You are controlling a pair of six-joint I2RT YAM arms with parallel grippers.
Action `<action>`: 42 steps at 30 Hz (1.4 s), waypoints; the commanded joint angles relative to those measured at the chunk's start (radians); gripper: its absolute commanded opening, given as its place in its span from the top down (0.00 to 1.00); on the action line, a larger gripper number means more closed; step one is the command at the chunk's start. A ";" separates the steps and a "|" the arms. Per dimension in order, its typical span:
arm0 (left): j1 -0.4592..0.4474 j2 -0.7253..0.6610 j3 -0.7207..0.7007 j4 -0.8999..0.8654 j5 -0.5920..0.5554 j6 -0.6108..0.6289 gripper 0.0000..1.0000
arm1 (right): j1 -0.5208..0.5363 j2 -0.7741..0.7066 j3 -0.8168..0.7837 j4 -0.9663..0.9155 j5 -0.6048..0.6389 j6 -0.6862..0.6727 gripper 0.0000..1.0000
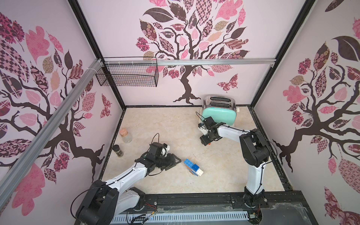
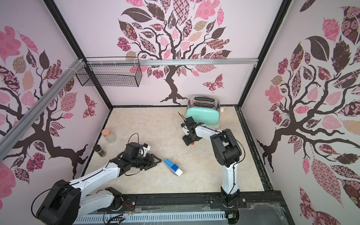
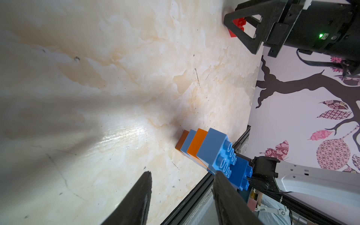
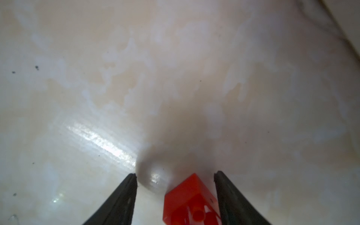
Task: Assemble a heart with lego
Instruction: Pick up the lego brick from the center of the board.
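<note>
the brick stack (image 1: 193, 167) stands upright on the marble-look tabletop (image 1: 175, 124), towards the front and roughly between the two arms. it is a short, stepped clump in light blue, dark blue, white, orange and brown, with its studs pointing up. from where i stand it doesn't read as a heart yet, so i'd call the build partly done at best.

one loose red brick (image 4: 190, 200) sits well apart from the stack, further back on the table. the right gripper (image 4: 175, 173) is down over it, jaws apart, with the brick between them. it sits close against one finger, with a clear gap to the other. i can't see a clamp on it, so to my eye the pick-up isn't made. what's left, i'd guess, is closing on that brick, carrying it over and pressing it on. the stack would probably need steadying first.

the left gripper (image 3: 182, 172) hangs low just beside the stack, jaws apart and holding nothing. in its wrist view one finger overlaps the stack's blue end, and i can't tell if it touches.

further out, a mint toaster (image 1: 219, 115) stands at the back, just behind the right arm's wrist. a cork-stoppered glass jar (image 1: 126, 135) and a dark-lidded spice jar (image 1: 117, 150) stand by the left wall. a wire basket (image 1: 128, 75) hangs above them.
</note>
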 commanded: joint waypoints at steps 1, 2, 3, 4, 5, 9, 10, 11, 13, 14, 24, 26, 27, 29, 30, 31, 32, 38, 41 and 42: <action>0.006 0.006 0.015 0.024 0.010 0.015 0.46 | 0.000 -0.057 -0.031 -0.041 -0.056 0.030 0.36; 0.006 0.004 0.014 0.028 0.010 0.015 0.46 | 0.002 -0.076 -0.050 -0.038 -0.063 0.039 0.37; 0.006 0.002 0.011 0.028 0.011 0.014 0.46 | 0.004 -0.091 -0.065 -0.038 -0.067 0.046 0.37; 0.006 0.000 0.009 0.030 0.009 0.014 0.46 | 0.005 -0.104 -0.078 -0.038 -0.072 0.052 0.38; 0.006 -0.001 0.008 0.032 0.010 0.014 0.46 | 0.008 -0.114 -0.086 -0.044 -0.075 0.055 0.39; 0.006 -0.006 0.001 0.033 0.010 0.009 0.46 | 0.019 -0.123 -0.104 -0.052 -0.048 0.069 0.44; 0.006 -0.008 -0.001 0.038 0.011 0.008 0.46 | 0.020 -0.123 -0.105 -0.050 -0.039 0.074 0.46; 0.006 -0.010 -0.004 0.038 0.010 0.006 0.46 | 0.021 -0.119 -0.103 -0.052 -0.036 0.076 0.47; 0.006 -0.013 -0.008 0.038 0.010 0.006 0.46 | 0.020 -0.107 -0.091 -0.057 -0.019 0.083 0.49; 0.006 -0.014 -0.007 0.038 0.010 0.006 0.46 | 0.020 -0.098 -0.083 -0.064 -0.016 0.084 0.49; 0.006 0.001 -0.011 0.050 0.009 0.003 0.47 | 0.034 -0.071 -0.071 -0.091 0.029 0.084 0.62; 0.006 0.001 -0.009 0.050 0.009 0.003 0.47 | 0.034 -0.092 -0.069 -0.095 0.022 0.085 0.63; 0.006 0.000 -0.009 0.049 0.009 0.003 0.47 | 0.034 -0.106 -0.065 -0.101 0.019 0.082 0.63; 0.006 -0.001 -0.008 0.050 0.009 0.004 0.47 | 0.036 -0.130 -0.051 -0.122 0.018 0.080 0.64; 0.006 0.000 -0.007 0.050 0.009 0.004 0.47 | 0.036 -0.140 -0.046 -0.130 0.018 0.080 0.65; 0.006 -0.002 -0.008 0.051 0.009 0.004 0.47 | 0.037 -0.153 -0.039 -0.139 0.014 0.078 0.65; 0.006 -0.004 -0.008 0.049 0.009 0.003 0.47 | 0.040 -0.168 -0.032 -0.151 0.009 0.079 0.66; 0.006 -0.030 -0.008 0.030 0.006 0.011 0.47 | 0.129 -0.266 0.015 -0.244 0.010 0.094 0.66; 0.006 -0.053 -0.015 0.014 -0.007 0.008 0.46 | 0.209 -0.312 0.030 -0.275 -0.004 0.129 0.66; 0.007 -0.063 -0.017 0.003 -0.016 0.008 0.46 | 0.237 -0.321 0.035 -0.285 -0.006 0.143 0.66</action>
